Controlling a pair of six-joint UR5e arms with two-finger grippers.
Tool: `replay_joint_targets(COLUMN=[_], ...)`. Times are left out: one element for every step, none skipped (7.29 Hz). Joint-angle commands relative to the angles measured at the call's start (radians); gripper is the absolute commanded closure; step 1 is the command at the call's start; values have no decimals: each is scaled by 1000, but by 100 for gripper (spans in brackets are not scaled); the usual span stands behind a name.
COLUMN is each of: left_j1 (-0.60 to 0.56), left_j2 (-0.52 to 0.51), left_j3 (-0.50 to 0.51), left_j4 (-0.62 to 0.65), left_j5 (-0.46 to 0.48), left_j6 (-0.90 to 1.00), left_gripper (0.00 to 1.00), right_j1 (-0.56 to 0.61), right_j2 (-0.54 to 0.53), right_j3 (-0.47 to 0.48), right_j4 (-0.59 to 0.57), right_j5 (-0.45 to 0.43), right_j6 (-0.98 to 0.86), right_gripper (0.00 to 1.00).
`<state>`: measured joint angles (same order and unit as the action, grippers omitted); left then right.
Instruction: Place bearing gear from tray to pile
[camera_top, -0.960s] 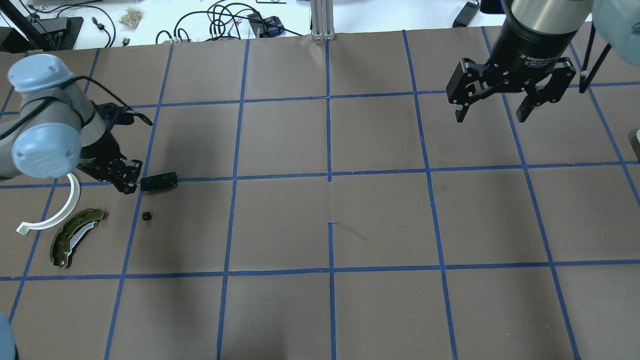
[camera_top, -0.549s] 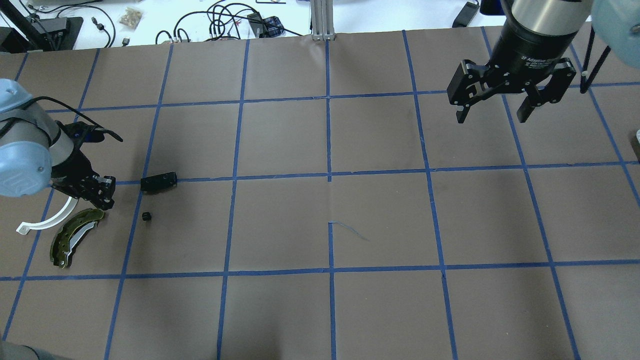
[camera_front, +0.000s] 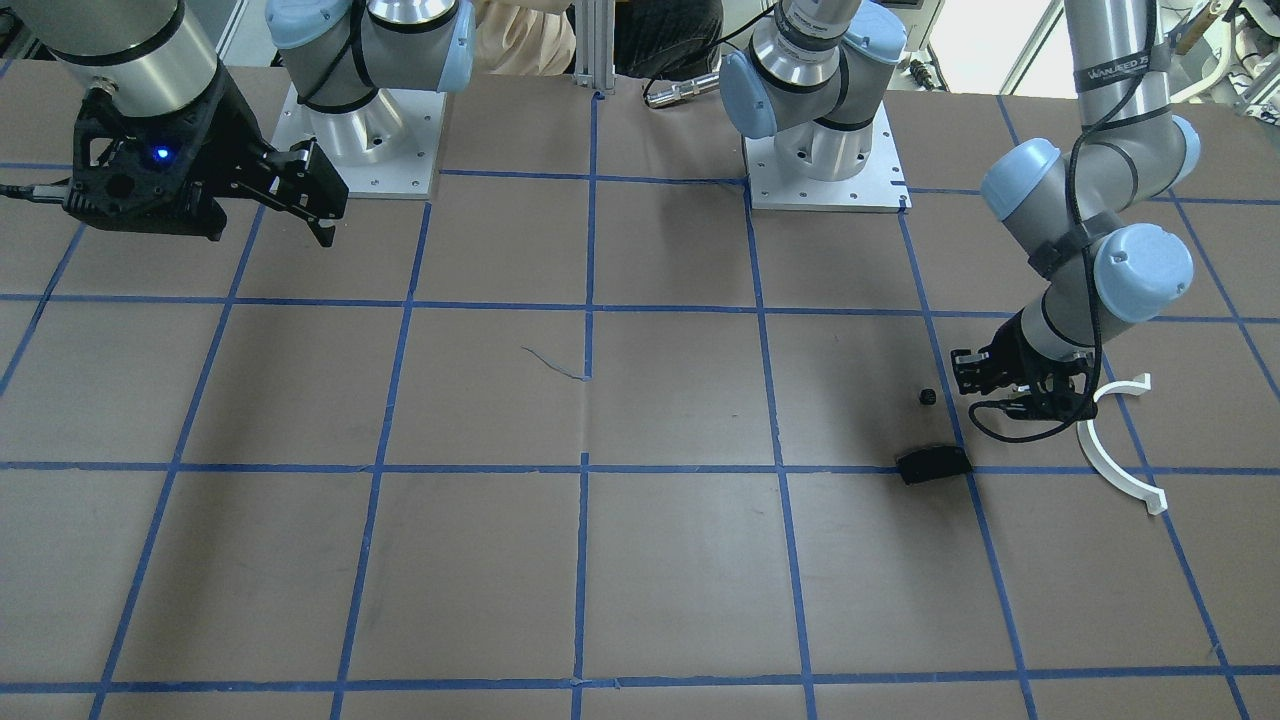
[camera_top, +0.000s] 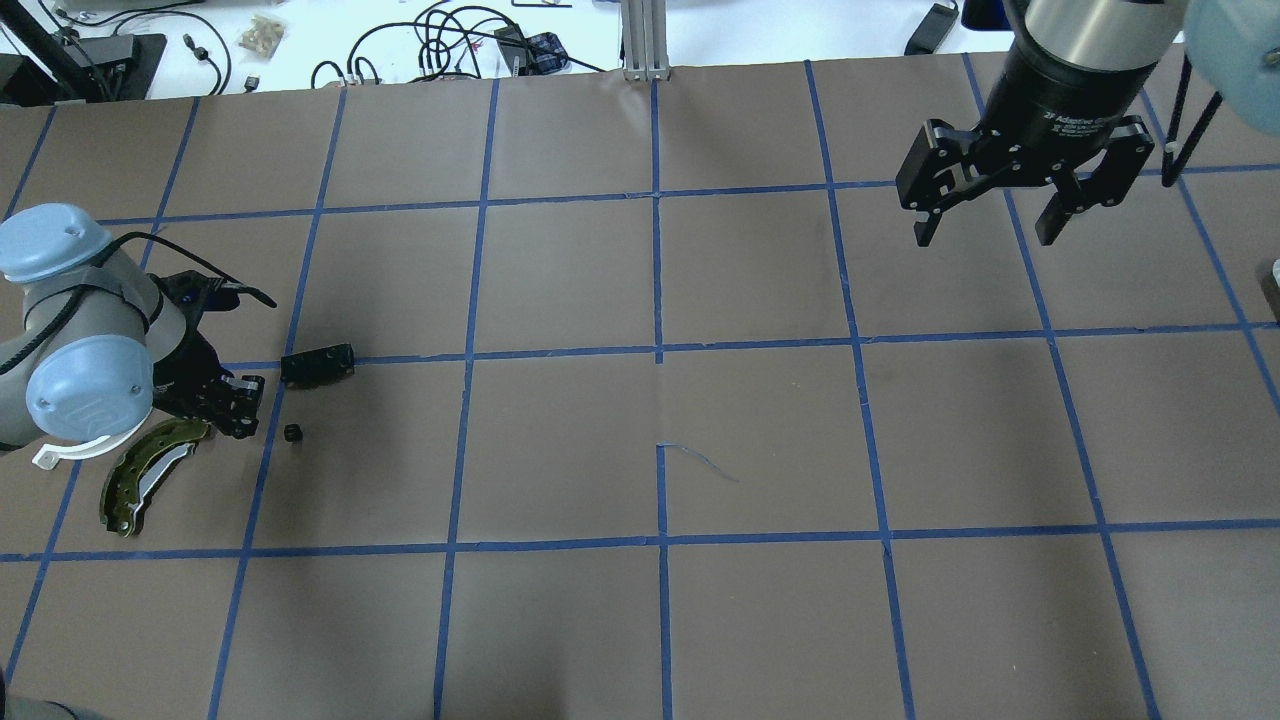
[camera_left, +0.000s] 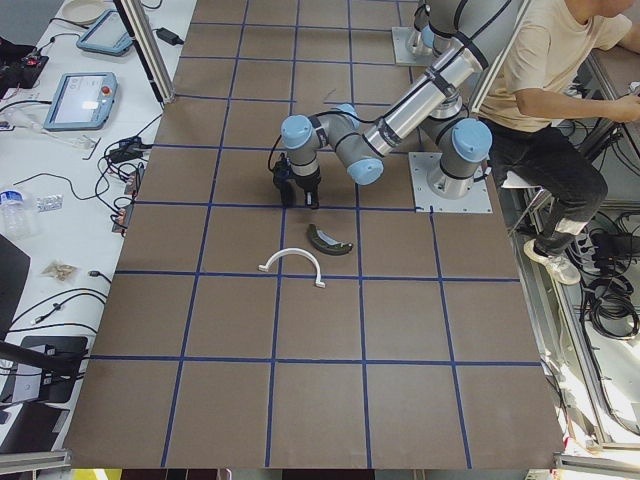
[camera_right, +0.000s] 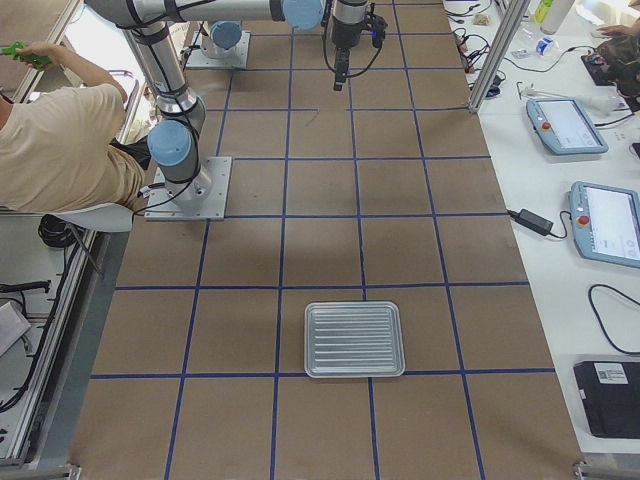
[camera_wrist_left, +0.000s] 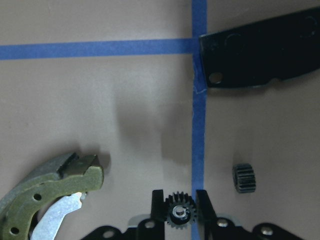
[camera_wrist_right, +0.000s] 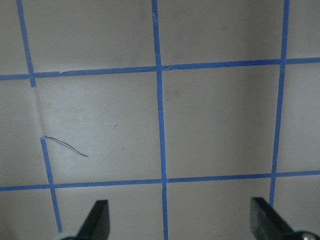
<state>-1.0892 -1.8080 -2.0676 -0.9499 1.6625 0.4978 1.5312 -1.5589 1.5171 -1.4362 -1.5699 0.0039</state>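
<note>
My left gripper (camera_wrist_left: 179, 201) is shut on a small black bearing gear (camera_wrist_left: 178, 218) with a pale hub. In the overhead view it (camera_top: 238, 405) hangs over the pile. The pile holds an olive-green brake shoe (camera_top: 150, 475), a white half-ring arc (camera_top: 62, 453) partly under my arm, and a flat black pad (camera_top: 317, 363). A second small black gear (camera_top: 292, 432) lies on the table just right of the gripper (camera_wrist_left: 244, 177). My right gripper (camera_top: 990, 215) is open and empty, high at the far right. The silver tray (camera_right: 353, 340) shows only in the right side view and is empty.
The table is brown paper with a blue tape grid (camera_top: 658, 350). Cables and small gear lie beyond the far edge (camera_top: 450, 40). A person (camera_left: 560, 90) sits beside the robot's base. Both arm bases stand on metal plates (camera_front: 825, 160).
My left gripper has moved from beside the black pad toward me, to the upper end of the brake shoe. Its elbow has swung. The right arm has barely moved.
</note>
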Motion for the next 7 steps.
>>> replay_joint_targets(left_j1=[0, 2, 3, 0, -4, -8, -50], left_j2=[3, -4, 1, 4, 21, 36, 56], left_j3=[1, 1, 3, 3, 12, 70, 180], left_j4=[3, 3, 3, 2, 2, -33, -194], left_j5=[-23, -23, -24, -26, -24, -21, -20], left_j6=[-2, -5, -2, -2, -5, -4, -13], left_gripper=[100, 26, 0, 0, 0, 0, 0], right_j1=[0, 0, 1, 0, 1, 0, 0], right_j2=[0, 0, 0, 0, 0, -3, -1], right_j3=[0, 0, 2, 3, 17, 29, 31], right_j4=[0, -1, 0, 2, 0, -7, -16], right_j5=[1, 4, 1, 1, 2, 4, 1], right_j6=[2, 2, 1, 4, 8, 11, 13], right_gripper=[0, 0, 0, 0, 0, 0, 0])
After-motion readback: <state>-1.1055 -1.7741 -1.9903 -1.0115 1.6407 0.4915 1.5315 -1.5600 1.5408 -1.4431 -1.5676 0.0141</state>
